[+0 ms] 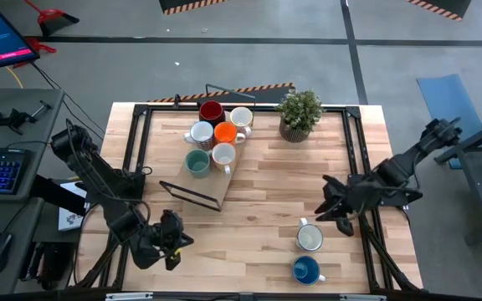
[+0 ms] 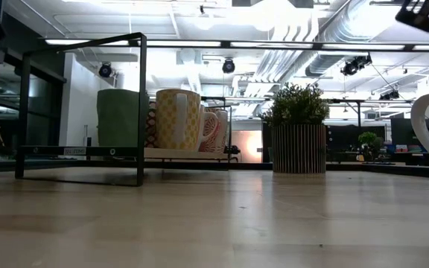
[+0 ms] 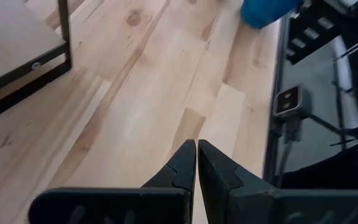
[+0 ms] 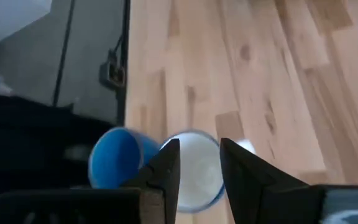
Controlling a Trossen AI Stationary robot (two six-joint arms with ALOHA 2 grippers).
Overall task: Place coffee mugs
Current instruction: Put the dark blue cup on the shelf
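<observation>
While you look down on the wooden table (image 1: 258, 192), your left gripper (image 1: 172, 242) sits at the near left corner with its two fingers (image 3: 182, 167) pressed together on nothing, hovering over bare boards; the black wire rack (image 1: 192, 194) lies just beyond it toward the middle. On the rack's wooden shelf you have six mugs grouped close together: the dark red mug (image 1: 212, 111) and a white mug (image 1: 241, 118) at the far end, a patterned white mug (image 1: 201, 133) and the orange mug (image 1: 227, 132) in the next row, then the teal-green mug (image 1: 197, 162) beside a cream mug (image 1: 223, 155) nearest you. From table height you see the green one (image 2: 123, 117) and the yellow-checked cream one (image 2: 179, 119) standing upright on the shelf. Right of the rack, at the far edge, stands the potted plant (image 1: 298, 114). Further right, your right gripper (image 1: 331, 207) hangs with its fingers (image 4: 164, 169) parted and holding nothing, just above and beside the white mug with a pale inside (image 1: 310, 237); your wrist camera shows that mug (image 4: 194, 169) upright between and beyond the fingers. The blue mug (image 1: 305, 270) stands upright just beside it, nearer the front edge
</observation>
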